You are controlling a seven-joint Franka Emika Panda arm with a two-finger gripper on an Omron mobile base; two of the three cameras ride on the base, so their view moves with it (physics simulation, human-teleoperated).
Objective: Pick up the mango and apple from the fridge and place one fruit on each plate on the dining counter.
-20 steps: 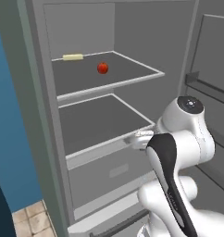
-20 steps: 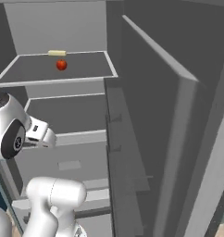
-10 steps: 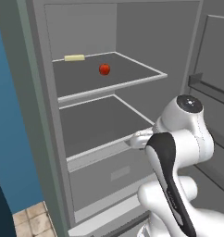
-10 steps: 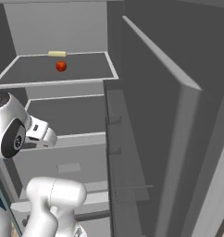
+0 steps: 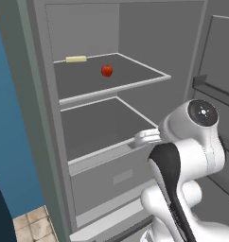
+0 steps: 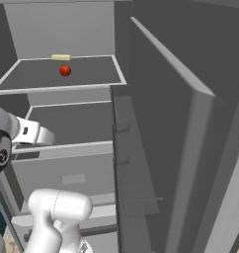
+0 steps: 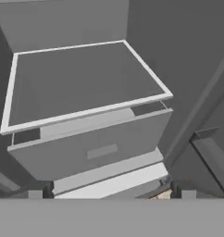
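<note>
The fridge (image 5: 38, 123) stands open before me. A small red apple (image 5: 106, 71) sits on its upper dark shelf, the same apple (image 6: 65, 70) lying mid-shelf in the right base view. The mango is out of view, as are the plates and the dining counter. My gripper (image 5: 137, 139) hovers in front of the bare lower shelf (image 7: 81, 78), well below and to the right of the apple. In the hand view its two fingertips (image 7: 35, 194) stand far apart, so the gripper (image 7: 111, 196) is open and holds nothing.
A pale yellow flat stick (image 5: 76, 59) lies at the back of the upper shelf behind the apple. A grey drawer (image 7: 100, 150) sits under the lower shelf. The open fridge door (image 6: 190, 148) with rail shelves stands close on the right.
The hand has lifted slightly in front of the lower shelf. The apple and the stick have not moved.
</note>
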